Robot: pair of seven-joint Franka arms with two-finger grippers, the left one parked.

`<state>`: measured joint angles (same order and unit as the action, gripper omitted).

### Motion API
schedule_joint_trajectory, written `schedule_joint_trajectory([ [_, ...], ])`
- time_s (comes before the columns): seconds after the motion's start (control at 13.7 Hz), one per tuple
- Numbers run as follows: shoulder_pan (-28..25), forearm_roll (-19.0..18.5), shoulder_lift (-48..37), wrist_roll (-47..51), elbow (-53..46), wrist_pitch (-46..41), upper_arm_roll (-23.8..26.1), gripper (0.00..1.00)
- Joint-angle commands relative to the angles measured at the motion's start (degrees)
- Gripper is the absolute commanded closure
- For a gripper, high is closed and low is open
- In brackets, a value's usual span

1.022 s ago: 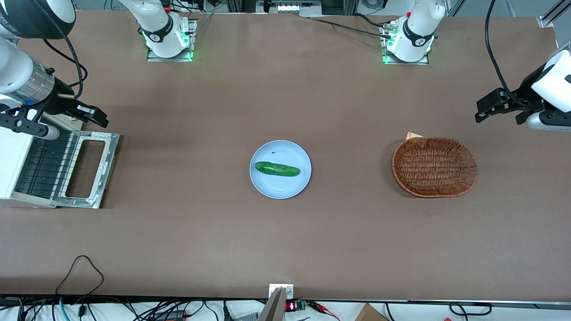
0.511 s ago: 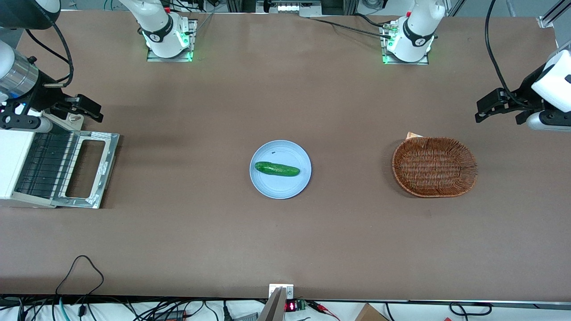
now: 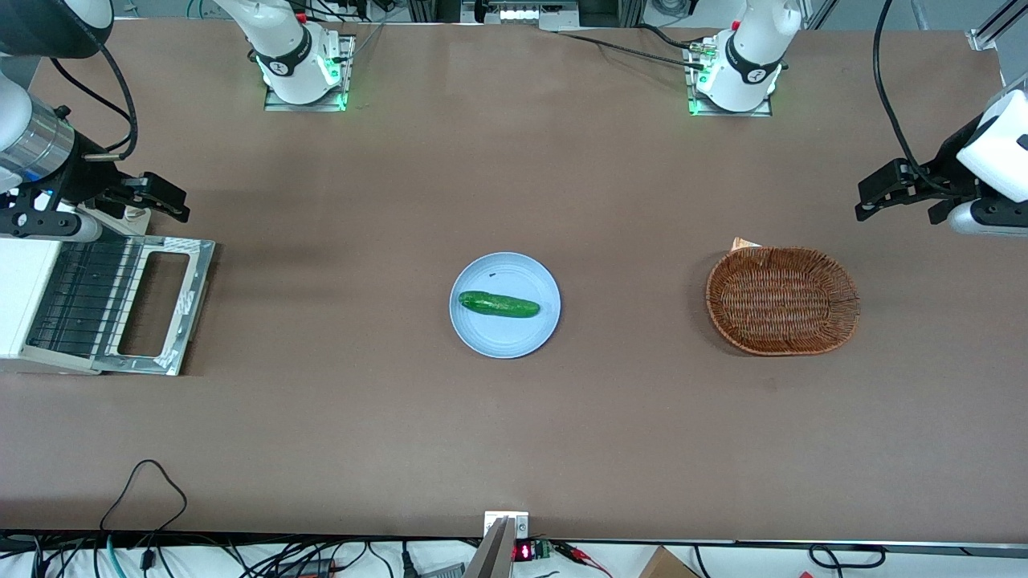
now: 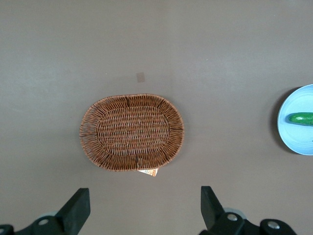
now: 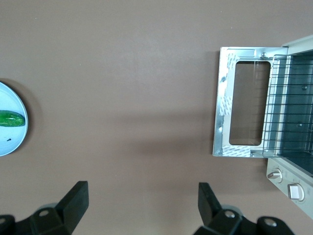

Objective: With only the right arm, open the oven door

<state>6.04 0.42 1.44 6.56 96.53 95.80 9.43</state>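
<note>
Seeing oven door (image 3: 152, 305) folded flat on worktop (image 3: 514, 417) before oven (image 3: 24, 297), below my jaws. Gripper (image 3: 148, 199) hangs above door's edge, jaws apart, holding nothing. I'd lift straight away, avoiding door frame. No readable writing visible.

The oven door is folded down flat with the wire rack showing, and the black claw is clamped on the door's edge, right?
Not quite. The oven door is down flat, but the gripper is open and holds nothing, hanging clear of the door, farther from the front camera, as the front view shows.
</note>
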Motion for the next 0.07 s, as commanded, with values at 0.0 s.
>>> schedule_joint_trajectory([
  [0.0, 0.29, 0.19, 0.85, -0.85, -1.78, -1.31, 0.33, 0.01],
])
